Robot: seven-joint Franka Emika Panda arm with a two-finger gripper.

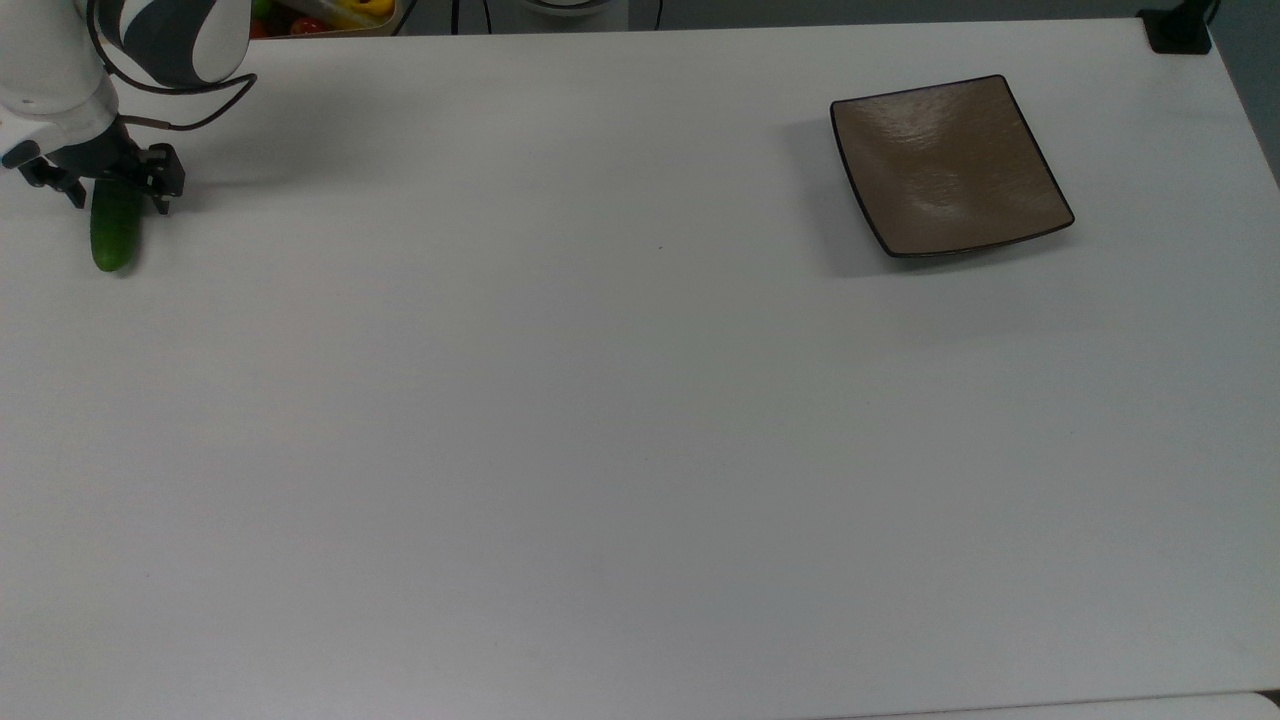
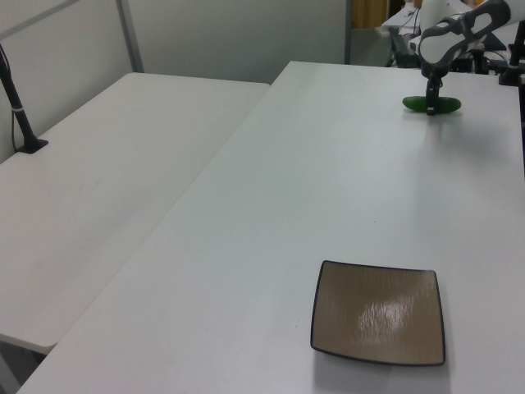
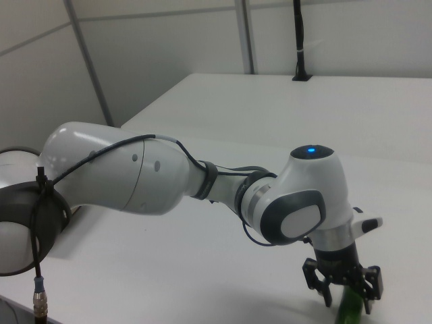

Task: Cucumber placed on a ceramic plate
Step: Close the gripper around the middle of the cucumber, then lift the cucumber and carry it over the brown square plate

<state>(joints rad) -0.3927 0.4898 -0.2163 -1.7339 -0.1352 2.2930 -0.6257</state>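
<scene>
The dark green cucumber (image 1: pixel 114 232) lies on the white table at the top view's far left. In the left view the cucumber (image 2: pixel 416 103) sits far back on the right, and the right view catches its tip (image 3: pixel 349 310) at the bottom edge. My gripper (image 1: pixel 116 192) is low over the cucumber's far end, open, with one finger on each side of it. The same gripper (image 3: pixel 344 294) straddles the cucumber in the right view, and in the left view my gripper (image 2: pixel 431 108) reaches down to it. The square brown ceramic plate (image 1: pixel 948 165) (image 2: pixel 379 313) sits bare, far across the table.
A bin of colourful items (image 1: pixel 322 14) stands behind the table's back edge near the arm. A black clamp (image 1: pixel 1180 30) sits at the top view's far right corner. In the left view, a second white table (image 2: pixel 98 172) adjoins on the left, with a black post (image 2: pixel 18 107).
</scene>
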